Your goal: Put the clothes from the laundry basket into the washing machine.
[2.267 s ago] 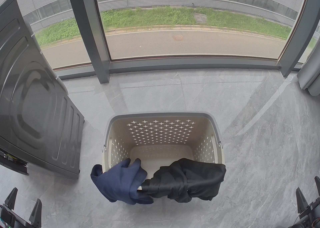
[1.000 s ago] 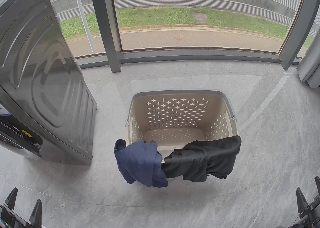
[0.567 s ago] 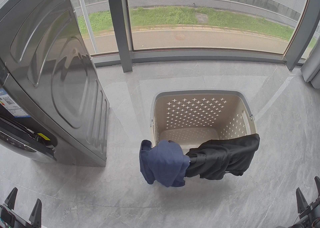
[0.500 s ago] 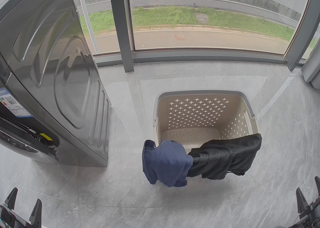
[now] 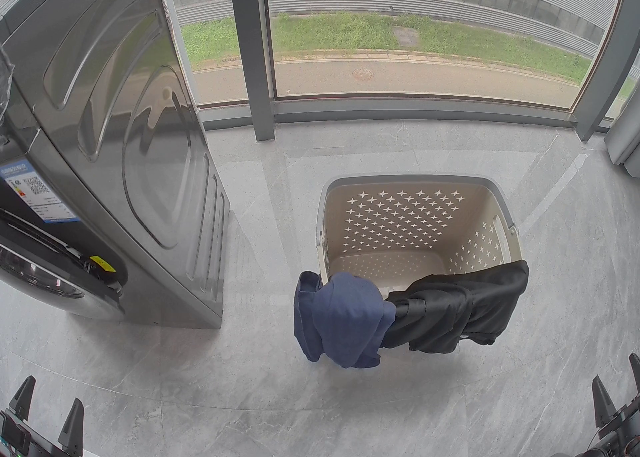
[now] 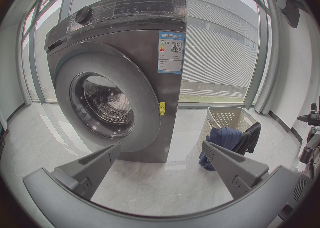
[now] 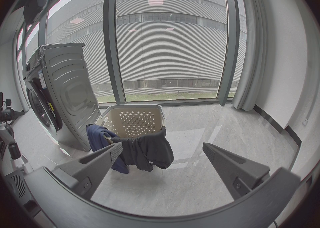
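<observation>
Laundry basket (image 5: 400, 218): navy garment (image 5: 343, 318) and black garment (image 5: 460, 308) draped over near rim; left fingers (image 6: 89, 163), right fingers (image 7: 89, 163) wide apart, empty.

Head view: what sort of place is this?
Probably a laundry corner: a front-loading washing machine on the grey tiled floor, a laundry basket with clothes draped over its rim, and tall windows behind.

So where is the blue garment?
In the head view the blue garment hangs over the near-left rim of the laundry basket, touching the black garment on its right; the washing machine stands farther left.
</observation>
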Tool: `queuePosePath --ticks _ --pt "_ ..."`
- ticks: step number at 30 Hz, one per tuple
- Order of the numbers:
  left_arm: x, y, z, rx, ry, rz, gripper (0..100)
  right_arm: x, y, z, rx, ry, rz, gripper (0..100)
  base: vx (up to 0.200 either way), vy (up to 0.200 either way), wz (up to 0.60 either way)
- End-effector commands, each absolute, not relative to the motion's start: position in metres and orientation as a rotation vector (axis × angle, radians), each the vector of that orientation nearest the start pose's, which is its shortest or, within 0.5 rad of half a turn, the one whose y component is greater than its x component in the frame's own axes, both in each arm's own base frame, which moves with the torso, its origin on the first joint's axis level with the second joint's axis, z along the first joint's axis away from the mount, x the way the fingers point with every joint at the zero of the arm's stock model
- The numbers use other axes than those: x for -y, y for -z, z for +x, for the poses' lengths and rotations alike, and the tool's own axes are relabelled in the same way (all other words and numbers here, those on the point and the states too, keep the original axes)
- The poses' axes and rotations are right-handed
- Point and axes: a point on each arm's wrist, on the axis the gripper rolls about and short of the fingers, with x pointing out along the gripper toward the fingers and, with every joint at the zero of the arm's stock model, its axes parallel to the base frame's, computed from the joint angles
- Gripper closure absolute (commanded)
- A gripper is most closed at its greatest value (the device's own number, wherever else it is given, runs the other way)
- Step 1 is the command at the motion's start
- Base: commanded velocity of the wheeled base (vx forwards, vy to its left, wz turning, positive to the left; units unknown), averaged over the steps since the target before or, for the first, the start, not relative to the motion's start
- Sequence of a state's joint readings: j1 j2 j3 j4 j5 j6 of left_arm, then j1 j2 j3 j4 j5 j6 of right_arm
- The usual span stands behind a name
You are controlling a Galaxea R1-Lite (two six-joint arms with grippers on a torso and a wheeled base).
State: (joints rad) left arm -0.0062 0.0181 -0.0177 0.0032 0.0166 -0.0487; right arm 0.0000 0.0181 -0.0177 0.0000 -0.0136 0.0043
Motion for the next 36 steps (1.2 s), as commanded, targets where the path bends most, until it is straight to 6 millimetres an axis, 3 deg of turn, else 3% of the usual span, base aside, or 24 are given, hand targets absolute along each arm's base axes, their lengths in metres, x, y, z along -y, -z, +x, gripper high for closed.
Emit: queuePosePath --ticks 1,7,36 --pt "-0.0005 -0.0756 -0.0229 -0.001 -0.011 -0.049 0 0.0003 -0.0762 -0.022 -0.011 0.014 0.005 0 -0.2 0.0 0.0" --pt "-0.0005 -0.0756 -0.0229 -0.001 -0.011 -0.049 0 0.0003 -0.0762 -0.022 -0.011 0.014 0.005 0 0.0 0.0 0.0" --pt "-0.0005 -0.0756 -0.0229 -0.001 -0.011 -0.049 0 0.0003 -0.0761 -0.0221 -0.009 0.012 0.0 0 0.0 0.2 0.0"
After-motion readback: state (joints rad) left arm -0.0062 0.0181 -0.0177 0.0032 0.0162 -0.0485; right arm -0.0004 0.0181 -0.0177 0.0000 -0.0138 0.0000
